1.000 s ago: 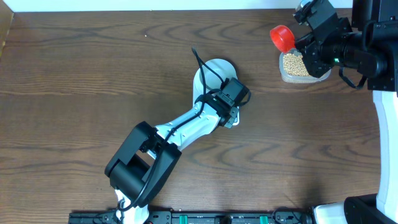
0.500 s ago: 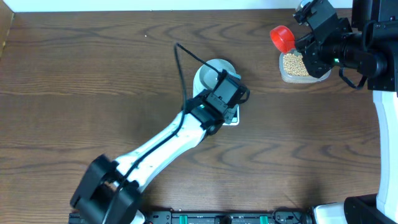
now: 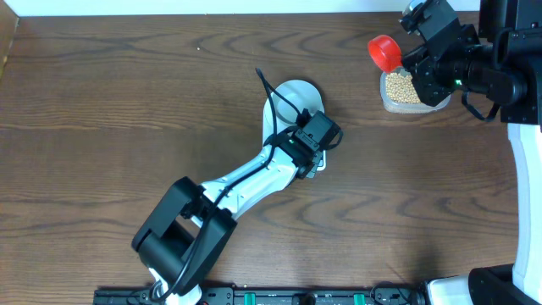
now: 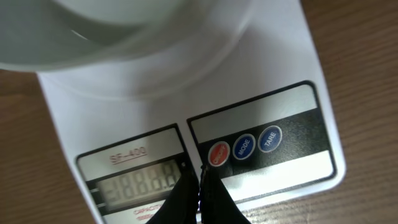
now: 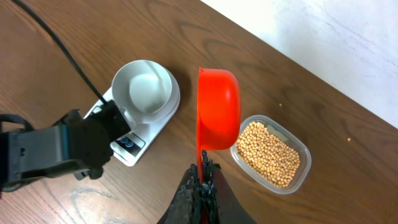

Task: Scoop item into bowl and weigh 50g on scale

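Beans, loose, light & roll-prone, lie in clear tub apart from scale w/ bowl: lift only via red scoop, kept level, handle clenched in R gripper; L gripper pinched shut, empty.

A dark brown wooden tabletop with strong grain carries two things. A white scale lies flat near its middle, a little toward the far edge. A clear plastic tub stands well apart from it, near the far right corner.
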Tool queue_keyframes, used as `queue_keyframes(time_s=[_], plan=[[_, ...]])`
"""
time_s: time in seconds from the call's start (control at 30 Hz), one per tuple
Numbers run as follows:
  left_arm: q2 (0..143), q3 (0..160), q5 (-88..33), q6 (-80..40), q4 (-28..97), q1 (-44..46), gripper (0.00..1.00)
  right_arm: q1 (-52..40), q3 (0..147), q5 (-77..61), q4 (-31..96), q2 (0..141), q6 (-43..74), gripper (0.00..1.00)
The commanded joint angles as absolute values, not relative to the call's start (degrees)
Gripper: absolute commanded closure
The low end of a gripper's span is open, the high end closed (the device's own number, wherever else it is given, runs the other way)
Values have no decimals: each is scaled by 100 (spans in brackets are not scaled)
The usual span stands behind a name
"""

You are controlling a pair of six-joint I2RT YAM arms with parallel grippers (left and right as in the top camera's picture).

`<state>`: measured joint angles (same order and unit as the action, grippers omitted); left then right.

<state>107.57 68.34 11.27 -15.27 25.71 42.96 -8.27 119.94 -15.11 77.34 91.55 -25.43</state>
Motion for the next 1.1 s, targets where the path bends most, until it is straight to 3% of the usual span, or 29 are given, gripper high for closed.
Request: queue_keyframes(time_s=[0.0,1.07], plan=[[10927,6849,1116,-1691,2517,4294,93,-858,12095,-1490,7760,9150,-2604,99],[9717,6875,1116,-1660,2563,4294,93,-856,12095,-1341,7712,9150,-2714,99]])
